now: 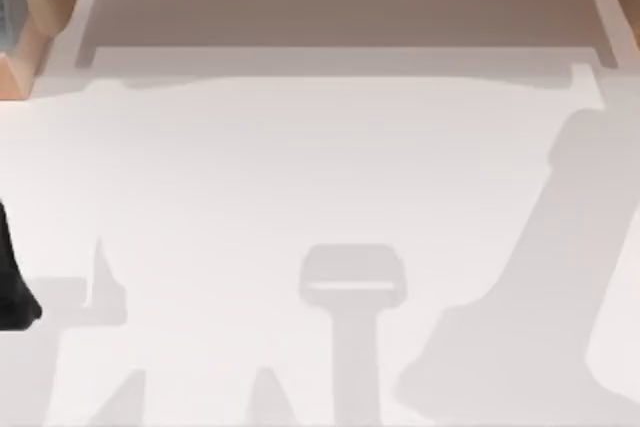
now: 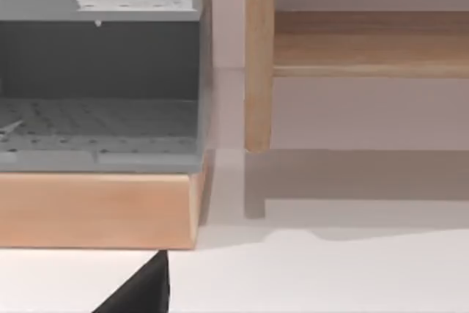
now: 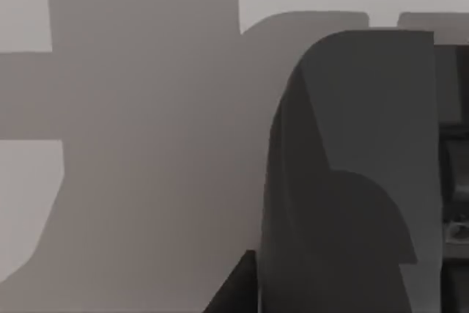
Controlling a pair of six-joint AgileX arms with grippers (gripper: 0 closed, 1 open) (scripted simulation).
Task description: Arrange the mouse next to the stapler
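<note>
White bench [image 1: 300,167] lies bare under arm shadows, a dark object [image 3: 344,181] looming close before the right wrist, a part of the robot itself.

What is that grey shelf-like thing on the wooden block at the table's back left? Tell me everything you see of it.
The grey rack is an open-fronted unit with two tiers dotted with small holes and a solid side wall, seemingly matte plastic or painted metal. It stands upright on a light wooden block that rests on the white table. A wooden post stands beside it, a narrow gap between. A pale streak on the lower tier is unclear.
</note>
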